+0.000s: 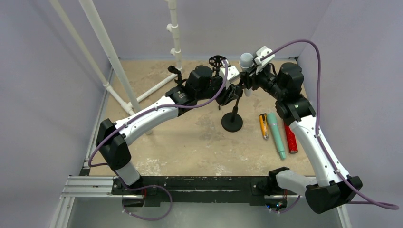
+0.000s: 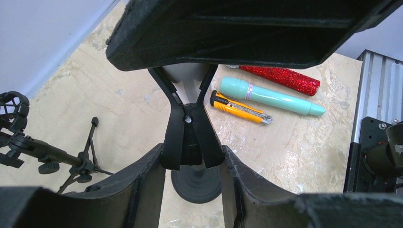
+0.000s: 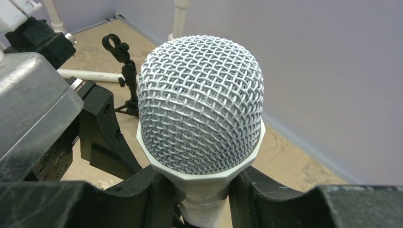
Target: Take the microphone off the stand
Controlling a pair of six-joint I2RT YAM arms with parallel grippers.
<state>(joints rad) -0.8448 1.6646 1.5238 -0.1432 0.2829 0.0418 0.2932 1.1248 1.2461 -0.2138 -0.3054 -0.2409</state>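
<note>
The microphone point(image 1: 246, 60), white-bodied with a grey mesh head point(image 3: 201, 104), stands upright in the black spring clip point(image 2: 191, 128) of the stand, whose round base point(image 1: 232, 122) rests on the table. My right gripper point(image 3: 199, 194) is shut on the microphone's neck just below the head, reaching in from the right point(image 1: 251, 76). My left gripper point(image 2: 192, 153) is shut on the clip's two handles, squeezing them from both sides, and sits just left of the pole point(image 1: 231, 95). The base point(image 2: 196, 183) shows below the left fingers.
An orange utility knife point(image 1: 263, 125), a teal microphone point(image 1: 276, 135) and a red glitter microphone point(image 1: 290, 137) lie right of the base. A small tripod stand with a black ring mount point(image 1: 217, 61) stands behind the left arm. White pipes point(image 1: 157, 88) cross the back left.
</note>
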